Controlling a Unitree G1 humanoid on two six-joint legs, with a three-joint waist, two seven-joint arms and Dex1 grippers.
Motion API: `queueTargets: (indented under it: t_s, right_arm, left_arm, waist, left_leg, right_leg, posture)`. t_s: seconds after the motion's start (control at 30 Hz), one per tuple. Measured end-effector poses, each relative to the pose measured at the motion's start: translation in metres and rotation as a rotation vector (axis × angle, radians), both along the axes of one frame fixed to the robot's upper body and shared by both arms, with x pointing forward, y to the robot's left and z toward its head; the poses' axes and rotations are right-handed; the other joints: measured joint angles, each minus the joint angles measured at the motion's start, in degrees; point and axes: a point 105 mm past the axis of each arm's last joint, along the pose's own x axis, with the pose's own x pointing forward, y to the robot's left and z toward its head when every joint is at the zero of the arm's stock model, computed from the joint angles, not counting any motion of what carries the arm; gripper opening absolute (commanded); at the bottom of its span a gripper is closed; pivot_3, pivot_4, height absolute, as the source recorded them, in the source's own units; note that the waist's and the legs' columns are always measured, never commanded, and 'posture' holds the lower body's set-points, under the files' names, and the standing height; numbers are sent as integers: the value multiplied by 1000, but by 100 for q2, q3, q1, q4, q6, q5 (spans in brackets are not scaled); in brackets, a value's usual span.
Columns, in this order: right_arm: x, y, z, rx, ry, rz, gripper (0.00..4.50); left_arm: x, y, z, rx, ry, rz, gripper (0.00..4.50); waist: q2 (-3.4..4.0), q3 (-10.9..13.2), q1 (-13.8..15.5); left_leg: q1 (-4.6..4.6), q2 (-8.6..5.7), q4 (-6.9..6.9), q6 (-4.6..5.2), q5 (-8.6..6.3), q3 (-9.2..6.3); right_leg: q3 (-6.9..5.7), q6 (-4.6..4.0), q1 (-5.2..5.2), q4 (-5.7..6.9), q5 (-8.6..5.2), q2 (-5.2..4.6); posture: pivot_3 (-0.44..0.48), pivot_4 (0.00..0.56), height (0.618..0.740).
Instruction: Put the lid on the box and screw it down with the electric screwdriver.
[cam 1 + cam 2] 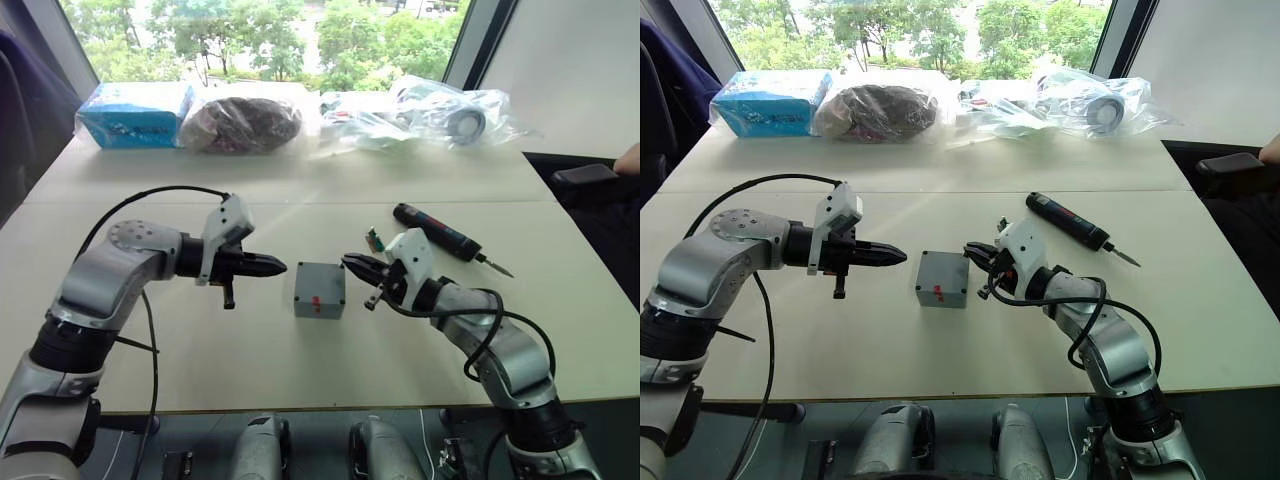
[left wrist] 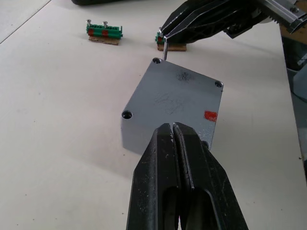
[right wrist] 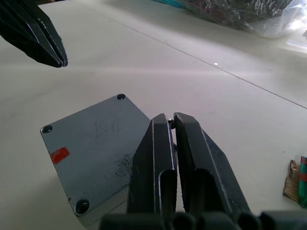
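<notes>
One step looks done: the lid point(image 2: 175, 103) sits on the box point(image 1: 319, 290), mid-desk. Right hand point(image 2: 165, 37) pinches a screw point(image 2: 164, 49) over a corner hole; left hand point(image 1: 277, 267) pressed together, empty. Screwdriver point(image 1: 438, 231) untouched.

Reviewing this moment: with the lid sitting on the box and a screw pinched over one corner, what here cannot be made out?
- Box interior: covered by the lid in every view.
- Screw tip in the hole or above it: too small to tell.
- Electric screwdriver bit: too thin to read.
</notes>
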Motion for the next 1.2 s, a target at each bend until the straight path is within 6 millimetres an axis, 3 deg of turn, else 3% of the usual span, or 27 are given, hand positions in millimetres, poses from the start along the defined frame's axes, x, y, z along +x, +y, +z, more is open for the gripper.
queueTargets:
  t_s: [0.7,0.8,0.97,1.07,1.13,1.2]
  right_arm:
    - [8,0,-12,-42,10,-9,126]
    - [8,0,-13,-45,9,-6,870]
    - [8,0,-14,-49,15,0,2902]
    - [9,-1,-13,-49,12,-3,3905]
    - [9,-5,-11,-45,18,-12,4455]
    - [9,-10,-4,-23,26,-23,4455]
  left_arm:
    - [-1,-2,3,-14,0,11,0]
    - [-1,-2,3,-17,-1,11,0]
    - [-2,-3,3,-18,-1,11,0]
    - [-2,-3,2,-19,0,10,0]
    - [-2,-5,3,-30,3,3,0]
    - [-3,-10,5,-58,5,-16,0]
  waist:
    - [0,0,2]
    - [0,0,2]
    - [0,0,-2]
    - [0,0,1]
    - [0,0,6]
    - [0,0,14]
  left_leg:
    - [0,0,0,-1,0,1]
    - [0,0,0,-1,0,1]
    - [0,0,0,-1,0,1]
    - [0,0,0,-1,0,1]
    - [0,0,0,-1,0,1]
    - [0,1,0,-1,1,0]
  right_leg:
    - [0,0,0,0,0,0]
    - [0,0,0,0,0,0]
    - [0,1,0,0,0,0]
    - [0,0,0,0,0,0]
    - [0,1,0,0,0,-1]
    - [0,2,0,0,1,-2]
  posture:
    - [0,150,740]
    - [0,150,740]
    - [0,150,740]
    - [0,150,740]
    - [0,150,740]
    - [0,150,740]
